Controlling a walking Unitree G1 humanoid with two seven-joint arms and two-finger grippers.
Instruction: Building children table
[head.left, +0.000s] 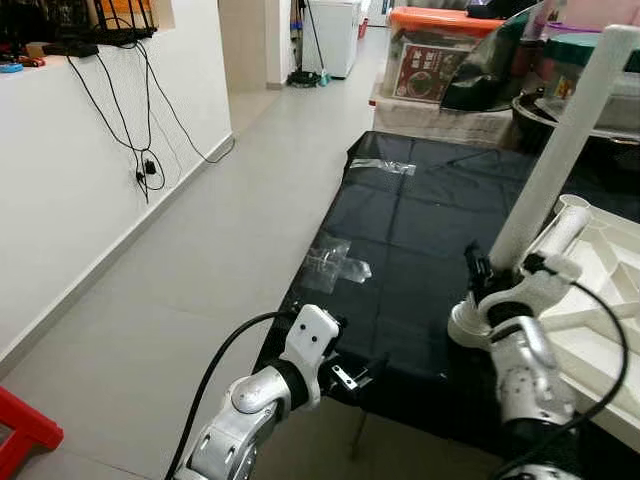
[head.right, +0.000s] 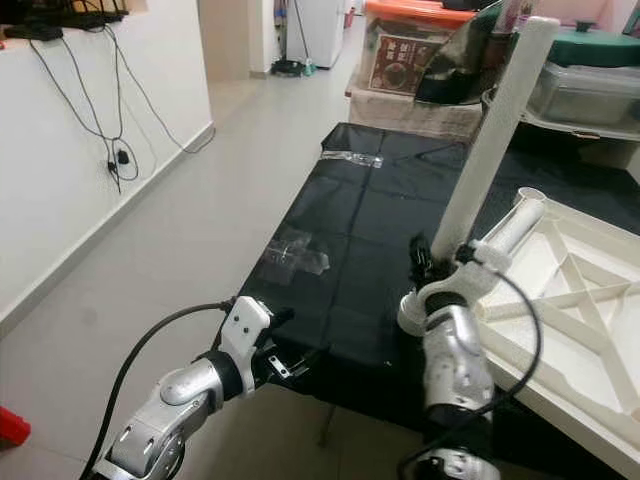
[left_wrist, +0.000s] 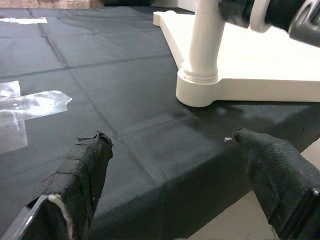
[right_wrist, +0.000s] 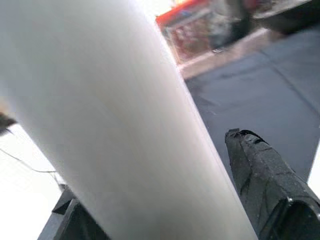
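A white children's table top (head.left: 618, 250) lies upside down on a surface covered in black cloth (head.left: 420, 230). A long white table leg (head.left: 560, 150) rises at a slant from the top's near corner socket (left_wrist: 197, 92). My right gripper (head.left: 485, 270) is open around the leg low down, just above the socket; in the right wrist view the leg (right_wrist: 115, 100) passes between the black fingers (right_wrist: 260, 175). My left gripper (left_wrist: 170, 137) is open at the front edge of the cloth, left of the socket, with nothing in it.
Clear tape patches (head.left: 335, 262) stick to the cloth. Storage boxes (head.left: 435, 50) and a lidded tub stand behind the surface. A white wall with hanging cables (head.left: 140, 150) runs along the left, with open floor (head.left: 200, 270) between. A red stool corner (head.left: 25, 430) is at the lower left.
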